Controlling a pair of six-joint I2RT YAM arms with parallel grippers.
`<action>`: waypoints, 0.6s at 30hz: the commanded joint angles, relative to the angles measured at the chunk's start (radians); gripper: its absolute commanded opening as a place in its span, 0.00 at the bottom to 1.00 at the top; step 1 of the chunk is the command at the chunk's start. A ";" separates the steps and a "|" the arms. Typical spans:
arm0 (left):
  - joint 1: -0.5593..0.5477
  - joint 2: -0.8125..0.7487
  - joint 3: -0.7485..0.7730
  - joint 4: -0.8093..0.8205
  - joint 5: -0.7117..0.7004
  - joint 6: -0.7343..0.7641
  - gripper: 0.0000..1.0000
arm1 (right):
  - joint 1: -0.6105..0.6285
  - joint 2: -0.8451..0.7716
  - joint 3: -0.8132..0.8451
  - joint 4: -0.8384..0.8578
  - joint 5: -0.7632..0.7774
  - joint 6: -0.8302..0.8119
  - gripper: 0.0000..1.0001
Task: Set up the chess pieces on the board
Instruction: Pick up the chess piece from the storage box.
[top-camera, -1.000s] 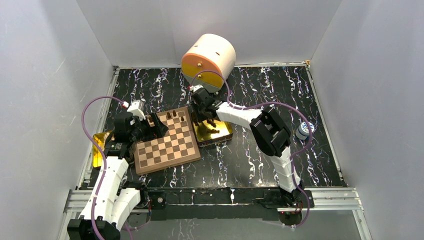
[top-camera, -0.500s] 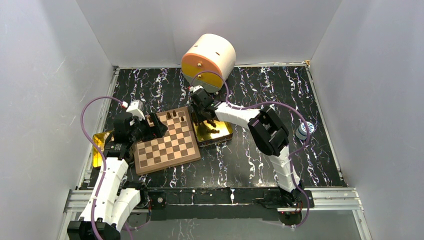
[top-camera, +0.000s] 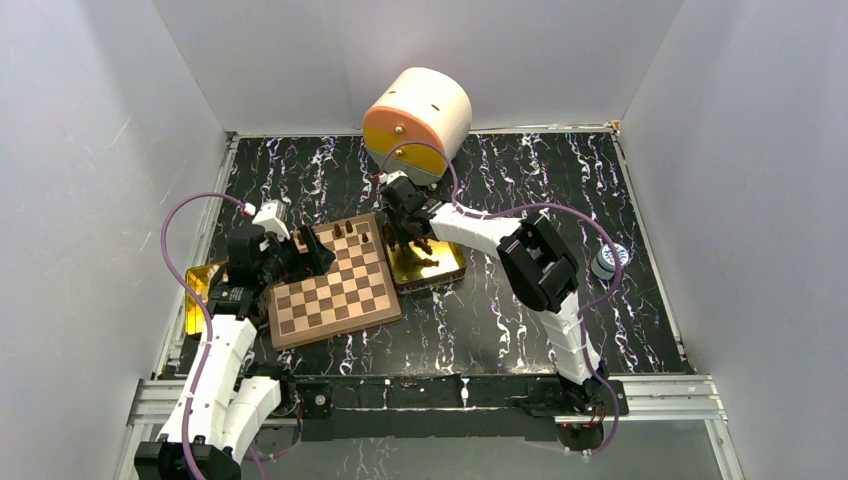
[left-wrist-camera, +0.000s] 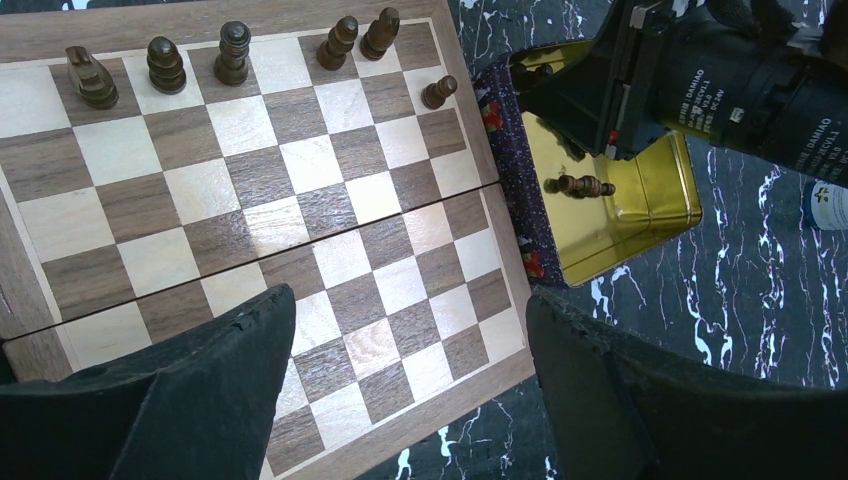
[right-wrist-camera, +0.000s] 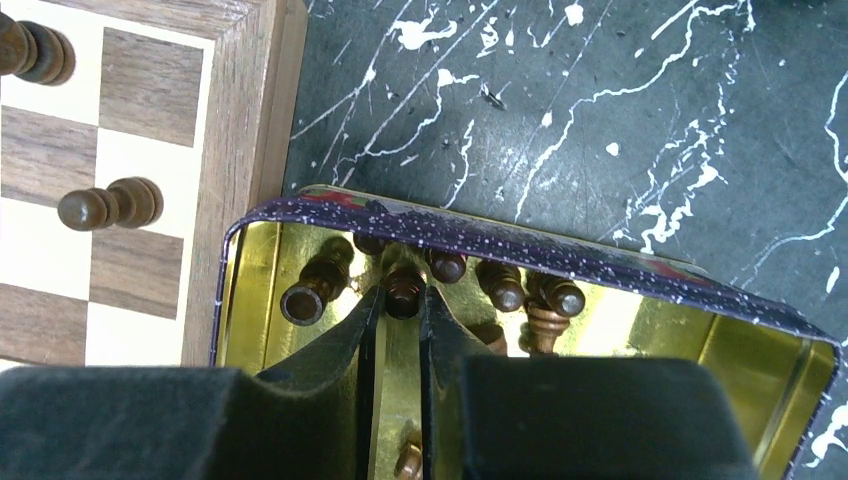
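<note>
Narrowly parted, the right tool (right-wrist-camera: 402, 295) pinches a turned chess piece (right-wrist-camera: 403, 283) in a shiny gold tin (right-wrist-camera: 745, 350). The left tool (left-wrist-camera: 408, 305) gapes empty over the checkered board (left-wrist-camera: 190, 190).

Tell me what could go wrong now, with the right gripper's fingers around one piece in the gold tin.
The right gripper seems to grip only the top of one chess piece, so it may slip or tilt when lifted.
Other pieces crowd beside it along the tin wall; the fingers could drag or knock them.
The tin lies right beside the board, so a bump could topple the small piece standing near that edge.
</note>
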 joint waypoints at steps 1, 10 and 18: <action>-0.003 -0.019 0.001 0.006 -0.007 0.001 0.82 | 0.008 -0.102 0.024 -0.041 0.023 0.002 0.19; -0.003 -0.022 0.001 -0.002 -0.026 -0.002 0.81 | 0.034 -0.154 0.045 -0.072 -0.009 0.018 0.19; -0.003 -0.055 0.010 -0.025 -0.113 -0.017 0.80 | 0.095 -0.168 0.053 -0.041 -0.036 0.049 0.20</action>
